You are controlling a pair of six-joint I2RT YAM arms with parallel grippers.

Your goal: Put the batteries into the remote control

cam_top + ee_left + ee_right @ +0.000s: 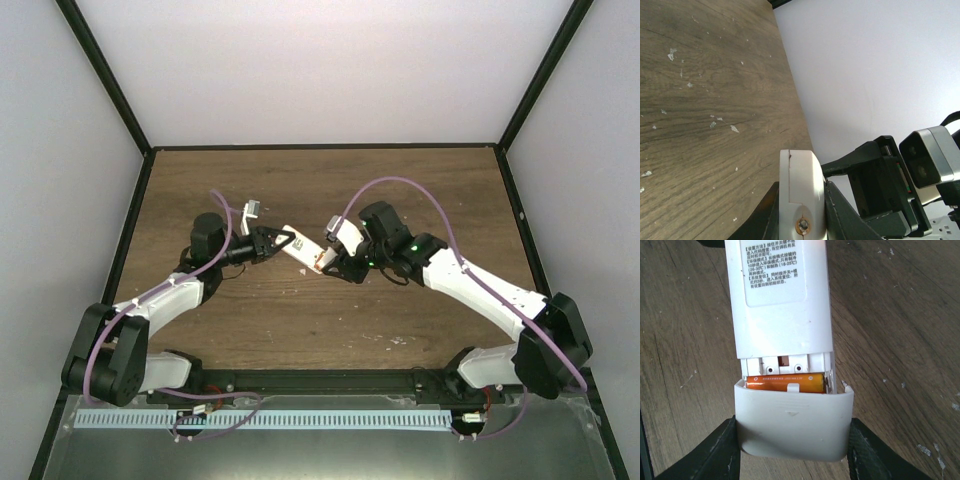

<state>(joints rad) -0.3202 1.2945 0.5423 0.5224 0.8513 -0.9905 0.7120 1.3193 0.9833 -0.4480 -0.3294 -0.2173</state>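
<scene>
The white remote control is held off the table between both arms, back side up. My left gripper is shut on its one end; the left wrist view shows that white end clamped between the jaws. My right gripper is shut on the white battery cover, which sits partly over the open compartment at the remote's other end. One orange battery lies crosswise in the compartment just above the cover's edge. A second battery is hidden. In the top view my right gripper meets the remote at an orange patch.
The brown wooden table is enclosed by white walls with black frame bars at the back and sides. Purple cables loop over both arms. The right arm's wrist and camera sit close beyond the remote in the left wrist view.
</scene>
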